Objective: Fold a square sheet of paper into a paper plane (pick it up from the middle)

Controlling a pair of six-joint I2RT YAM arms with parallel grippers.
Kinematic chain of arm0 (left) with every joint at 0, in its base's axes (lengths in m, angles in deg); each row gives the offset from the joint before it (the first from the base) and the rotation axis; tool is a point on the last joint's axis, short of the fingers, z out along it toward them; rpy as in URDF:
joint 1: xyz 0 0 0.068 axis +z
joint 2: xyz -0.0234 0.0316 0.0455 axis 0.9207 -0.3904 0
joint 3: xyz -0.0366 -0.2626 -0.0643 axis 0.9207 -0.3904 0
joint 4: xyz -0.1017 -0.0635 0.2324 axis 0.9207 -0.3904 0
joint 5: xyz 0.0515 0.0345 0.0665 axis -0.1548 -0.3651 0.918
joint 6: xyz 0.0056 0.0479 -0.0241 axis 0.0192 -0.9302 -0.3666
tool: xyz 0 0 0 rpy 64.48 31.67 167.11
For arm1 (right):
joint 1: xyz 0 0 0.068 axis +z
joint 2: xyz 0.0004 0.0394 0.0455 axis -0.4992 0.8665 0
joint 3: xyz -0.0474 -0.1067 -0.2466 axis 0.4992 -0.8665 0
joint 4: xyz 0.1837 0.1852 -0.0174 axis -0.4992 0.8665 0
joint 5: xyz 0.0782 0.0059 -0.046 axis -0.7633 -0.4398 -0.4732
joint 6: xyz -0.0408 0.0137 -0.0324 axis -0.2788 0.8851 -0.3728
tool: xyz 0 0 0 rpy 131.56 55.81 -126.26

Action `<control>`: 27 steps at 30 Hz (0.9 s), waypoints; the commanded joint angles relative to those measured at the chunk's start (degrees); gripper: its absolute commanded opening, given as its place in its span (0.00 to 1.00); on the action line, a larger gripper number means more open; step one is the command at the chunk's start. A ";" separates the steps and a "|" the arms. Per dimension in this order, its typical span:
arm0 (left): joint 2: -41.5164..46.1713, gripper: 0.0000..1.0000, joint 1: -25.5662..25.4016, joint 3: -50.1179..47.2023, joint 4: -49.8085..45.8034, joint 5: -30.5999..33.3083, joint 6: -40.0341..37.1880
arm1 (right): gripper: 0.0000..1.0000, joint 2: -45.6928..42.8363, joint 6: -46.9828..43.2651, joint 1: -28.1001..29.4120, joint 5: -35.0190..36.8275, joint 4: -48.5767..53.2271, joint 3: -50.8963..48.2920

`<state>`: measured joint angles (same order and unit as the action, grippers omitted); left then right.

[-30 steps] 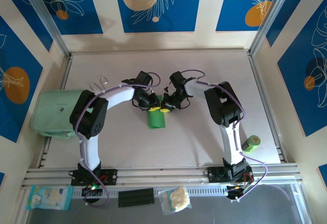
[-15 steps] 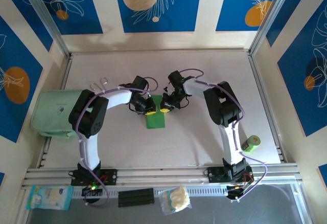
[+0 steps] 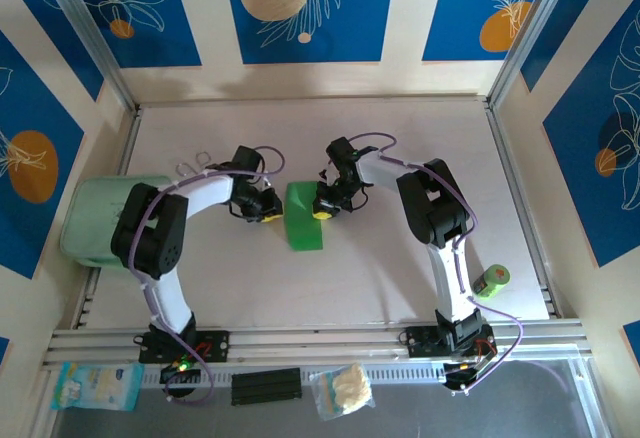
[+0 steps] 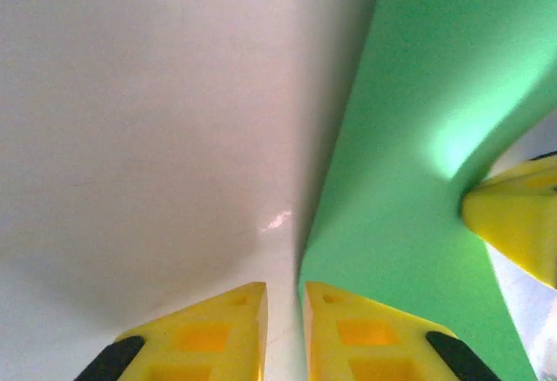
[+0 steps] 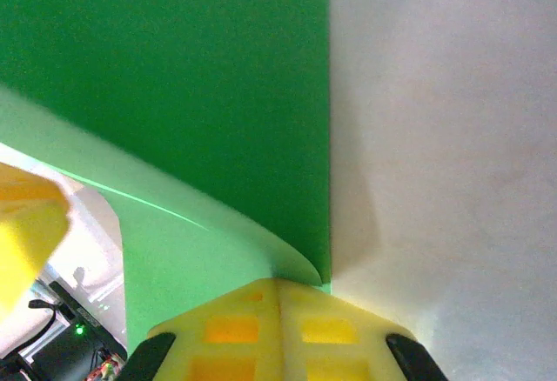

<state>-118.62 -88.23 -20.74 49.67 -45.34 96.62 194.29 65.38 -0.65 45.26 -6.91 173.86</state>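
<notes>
The square sheet of paper (image 3: 303, 222) lies partly folded in the middle of the table, bright green. My right gripper (image 3: 322, 209) is at its right edge, shut on a lifted layer of the paper (image 5: 174, 68), which curls up into the closed fingertips (image 5: 278, 284). My left gripper (image 3: 267, 211) rests on the bare table just left of the sheet. Its jaws (image 4: 285, 298) stand a narrow gap apart with nothing between them. The paper's edge (image 4: 418, 137) runs past its right finger. One of the right gripper's yellow fingers (image 4: 513, 224) presses the far side of the sheet.
A pale mint pouch (image 3: 95, 220) lies at the table's left edge, under the left arm's elbow. A small green roll (image 3: 494, 279) sits at the right front. Metal rings (image 3: 193, 166) lie behind the left arm. Bags (image 3: 345, 388) and a black block (image 3: 266, 386) sit below the front rail.
My left gripper has let go and slid left off the paper onto bare table. The sheet now lies wider and flatter. My right gripper has kept its hold at the right edge.
</notes>
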 commanded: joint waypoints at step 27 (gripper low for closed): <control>-6.70 0.17 5.11 2.00 3.81 -0.05 1.27 | 0.03 7.75 -0.31 -0.65 19.60 10.65 -2.23</control>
<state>-126.29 -85.79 -18.27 58.37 -50.50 100.86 195.01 65.34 -0.21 46.84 -4.62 175.57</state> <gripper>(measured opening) 0.170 0.048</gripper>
